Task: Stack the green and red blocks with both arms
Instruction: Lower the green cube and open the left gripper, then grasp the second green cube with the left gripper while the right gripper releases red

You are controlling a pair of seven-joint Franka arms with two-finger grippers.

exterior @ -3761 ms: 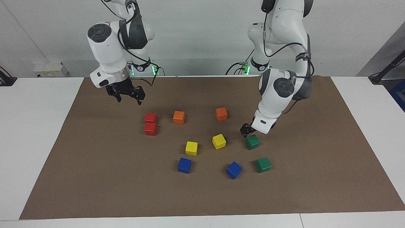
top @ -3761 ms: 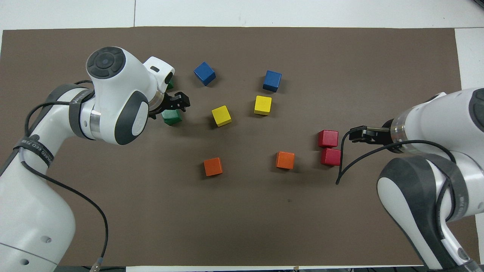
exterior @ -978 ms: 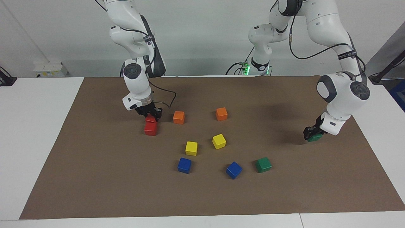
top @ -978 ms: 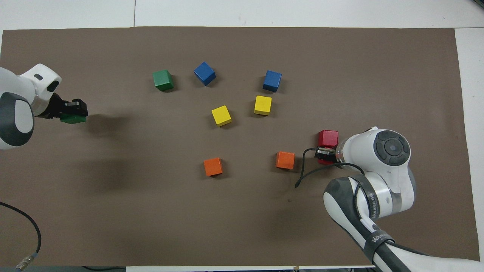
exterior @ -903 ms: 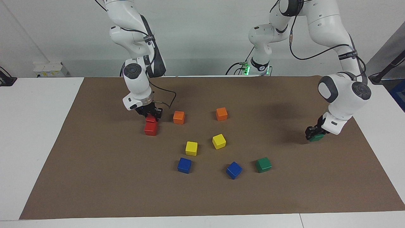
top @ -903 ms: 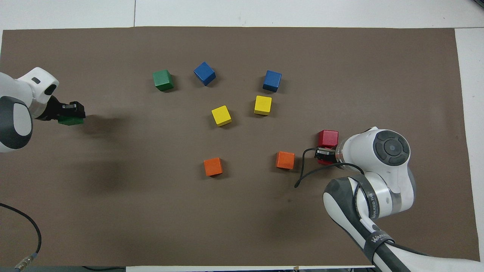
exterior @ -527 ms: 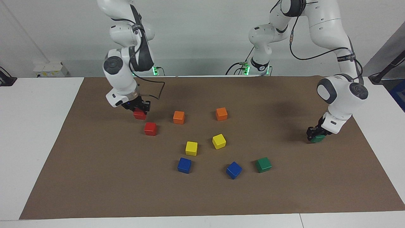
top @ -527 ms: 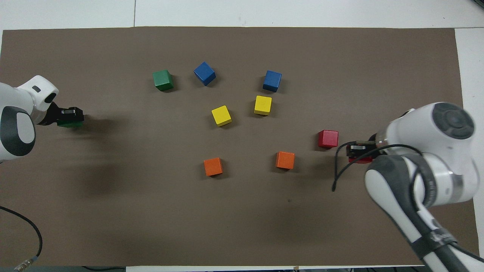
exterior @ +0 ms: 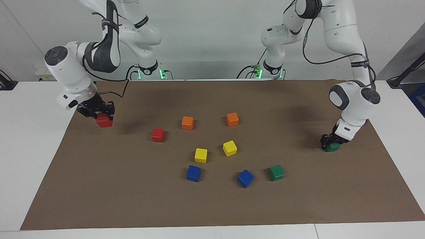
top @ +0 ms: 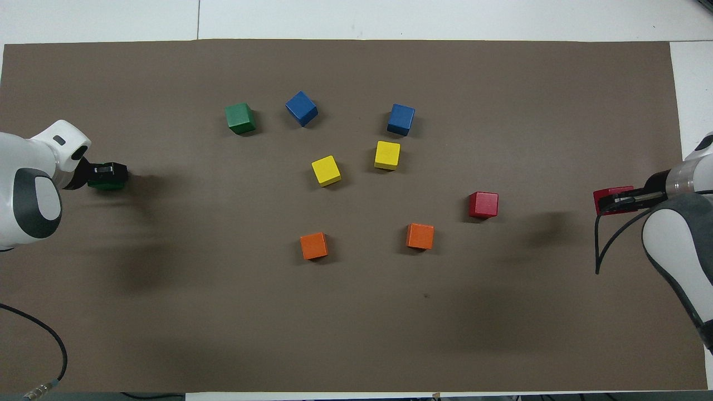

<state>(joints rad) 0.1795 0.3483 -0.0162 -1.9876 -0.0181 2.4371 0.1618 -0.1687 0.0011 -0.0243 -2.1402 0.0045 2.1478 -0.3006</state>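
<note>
gripping a red block [exterior: 104, 121], the right gripper [exterior: 96, 113] hangs over the mat's right-arm end; its loose partner red block [exterior: 158, 135] lies toward centre, while the left gripper [exterior: 329, 141] releases a green block [exterior: 332, 147].

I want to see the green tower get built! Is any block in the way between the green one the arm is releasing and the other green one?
Nothing visible: bare mat lies between the just-released green block in the left gripper and the free green block.

On the brown mat [exterior: 99, 186] I counted ten cubes: two red blocks [exterior: 158, 135] [exterior: 105, 121], two green blocks [exterior: 276, 173] [exterior: 332, 147], two orange cubes [exterior: 187, 123] [exterior: 232, 119], two yellow cubes [exterior: 201, 155] [exterior: 229, 148] and two blue cubes [exterior: 193, 173] [exterior: 245, 178], plus two white arms [exterior: 71, 71] [exterior: 353, 103].
</note>
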